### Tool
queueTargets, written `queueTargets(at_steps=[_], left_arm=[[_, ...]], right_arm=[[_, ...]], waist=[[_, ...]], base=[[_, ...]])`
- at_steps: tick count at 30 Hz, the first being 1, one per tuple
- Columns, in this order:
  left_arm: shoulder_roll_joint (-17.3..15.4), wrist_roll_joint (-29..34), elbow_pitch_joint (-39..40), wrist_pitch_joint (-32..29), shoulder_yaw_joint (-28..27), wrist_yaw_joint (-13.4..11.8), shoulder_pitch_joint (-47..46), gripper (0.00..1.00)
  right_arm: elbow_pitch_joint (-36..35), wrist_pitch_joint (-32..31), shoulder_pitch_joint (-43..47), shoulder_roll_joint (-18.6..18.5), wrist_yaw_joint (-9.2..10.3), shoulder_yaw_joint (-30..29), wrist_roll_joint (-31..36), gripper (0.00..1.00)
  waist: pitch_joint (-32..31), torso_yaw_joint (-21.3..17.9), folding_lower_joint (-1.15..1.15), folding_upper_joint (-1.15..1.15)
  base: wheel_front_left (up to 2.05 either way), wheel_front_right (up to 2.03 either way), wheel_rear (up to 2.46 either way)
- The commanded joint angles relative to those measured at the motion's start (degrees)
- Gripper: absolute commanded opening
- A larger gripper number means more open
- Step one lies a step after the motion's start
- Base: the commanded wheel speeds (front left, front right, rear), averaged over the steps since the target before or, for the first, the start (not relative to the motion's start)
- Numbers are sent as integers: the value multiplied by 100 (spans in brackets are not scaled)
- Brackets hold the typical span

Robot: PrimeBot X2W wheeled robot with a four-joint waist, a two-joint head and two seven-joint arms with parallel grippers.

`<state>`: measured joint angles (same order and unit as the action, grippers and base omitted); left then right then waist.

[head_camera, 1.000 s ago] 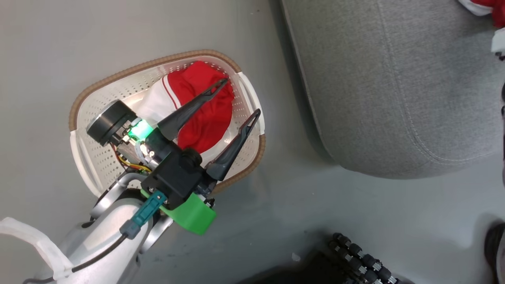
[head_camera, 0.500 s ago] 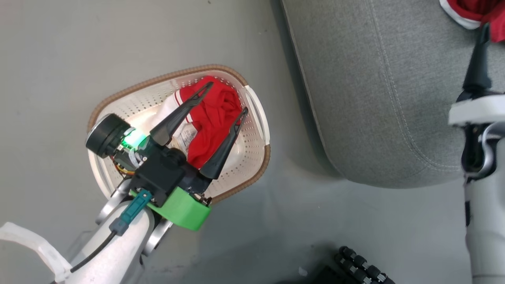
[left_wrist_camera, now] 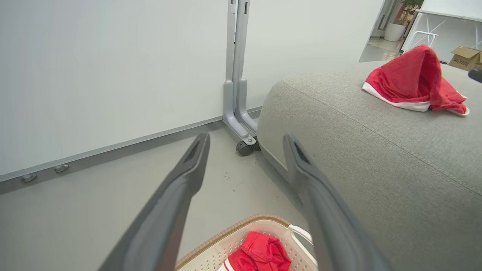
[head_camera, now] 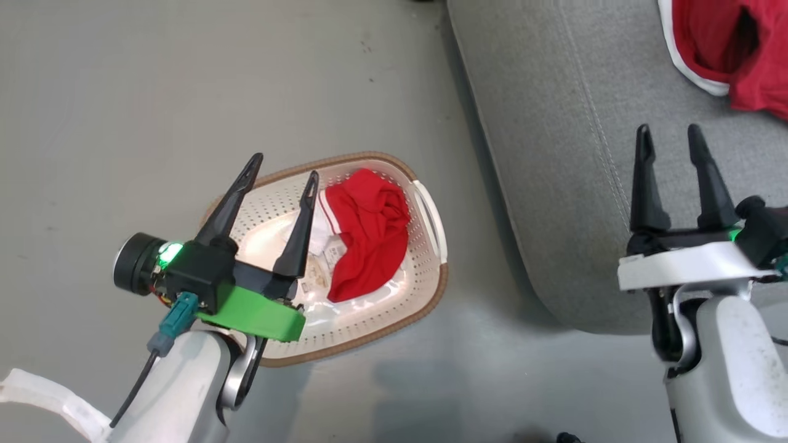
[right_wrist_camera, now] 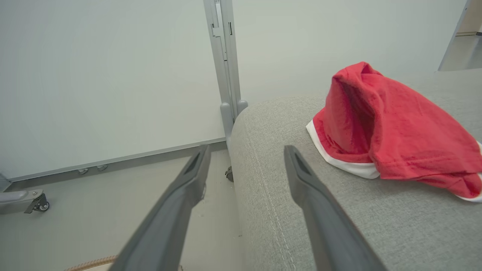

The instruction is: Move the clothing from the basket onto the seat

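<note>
Clothing check: one red garment (head_camera: pixel 368 234) bunched in the basket (head_camera: pixel 400 301), in the half toward the 3 o'clock wall in head view, white sleeve and striped trim on its 9 o'clock side. Long axis roughly 1-to-7. Another, the second garment (head_camera: pixel 726 55), already heaped on the seat (head_camera: pixel 554 154), far right.

Nearer by far: left gripper (head_camera: pixel 285 166), over the basket's 10 o'clock rim, jaws apart, nothing between them, fingers aimed at about 1 o'clock. Garment at roughly 4 o'clock from the fingertips, so off the pointing line rather than ahead of it. Appears raised clear of the basket in left wrist view, garment low at 6 o'clock under the fingers. Likely next move: draw back to the left from the basket, jaws still open, leaving the garment inside.

Farther: right gripper (head_camera: pixel 669 129), above the seat's near edge, jaws apart and empty, fingers at 12, second garment at 1 o'clock of it and not touching.

Seat at 3 o'clock of the basket, strip of grey floor (head_camera: pixel 480 344) between them.
</note>
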<state>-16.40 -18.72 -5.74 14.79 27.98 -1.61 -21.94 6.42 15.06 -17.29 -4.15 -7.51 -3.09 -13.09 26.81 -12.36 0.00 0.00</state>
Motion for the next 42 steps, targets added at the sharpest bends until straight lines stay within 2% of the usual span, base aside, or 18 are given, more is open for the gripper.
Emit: queueTargets(at_steps=[1,12,19,27,42], left_arm=[[62,-64,-54,44,-101,-55,98,100],[598,110,-57,34,-1457,-179,646,100],[892,444,76,32,-2188,17,1109,100],[1110,829,117,32,-2464,354,1555,100],[1280,1167,-124,32,-2527,572,2126,100]], right_arm=[[-70,17,117,26,4,82,42,100],[-327,-34,654,87,4,232,324,100],[-581,-244,987,92,3,107,522,100],[-848,-496,1410,101,4,103,577,100],[-1015,-734,1976,116,4,267,574,100]], waist=[[-318,347,0,0],[-789,991,0,0],[-1055,1243,0,0],[-1398,1353,0,0],[-1998,1258,0,0]], base=[[0,0,0],[0,0,0],[0,0,0],[0,0,0],[0,0,0]])
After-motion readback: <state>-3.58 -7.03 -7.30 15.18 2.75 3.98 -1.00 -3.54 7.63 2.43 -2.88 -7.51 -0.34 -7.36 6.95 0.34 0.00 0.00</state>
